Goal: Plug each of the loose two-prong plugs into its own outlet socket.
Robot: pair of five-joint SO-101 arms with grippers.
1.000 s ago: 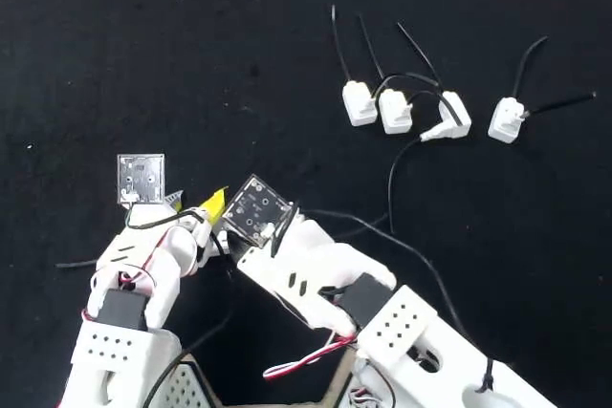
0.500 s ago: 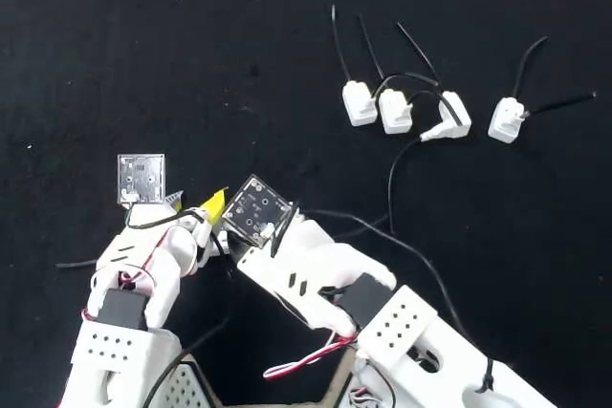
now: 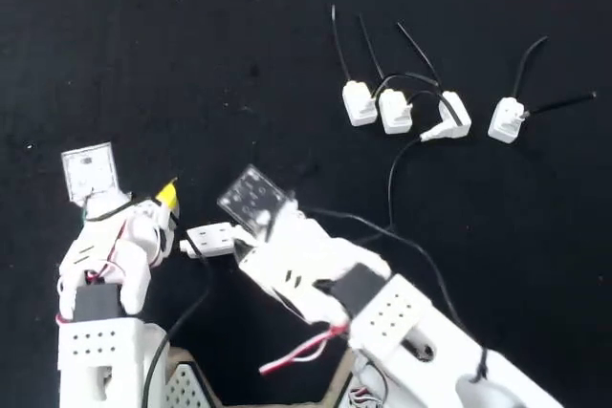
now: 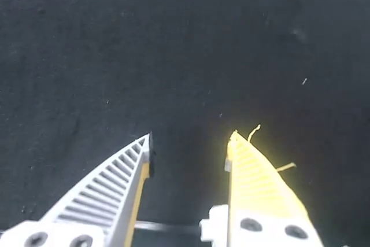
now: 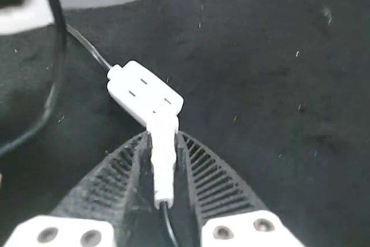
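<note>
A white outlet strip (image 3: 211,239) (image 5: 147,92) lies on the black table between the two arms. My right gripper (image 5: 163,143) (image 3: 254,236) is shut on a white two-prong plug (image 5: 163,157), whose front end meets the strip's side. My left gripper (image 4: 188,146) (image 3: 164,204) stands open over bare table just left of the strip, with nothing between its grey and yellow fingers. Several loose white plugs lie at the back right: one (image 3: 359,102), a second (image 3: 395,112), a third (image 3: 449,117), and more beyond.
Black cords trail from the loose plugs toward the table's far edge, and one long cord (image 3: 402,246) runs back under the right arm. The strip's own cord (image 3: 196,298) leads off to the left, under the left arm. A square circuit board (image 3: 88,171) rides on the left wrist.
My left arm has swung left, away from the right gripper, which uncovers the outlet strip. The right gripper stays with the plug at the strip.
</note>
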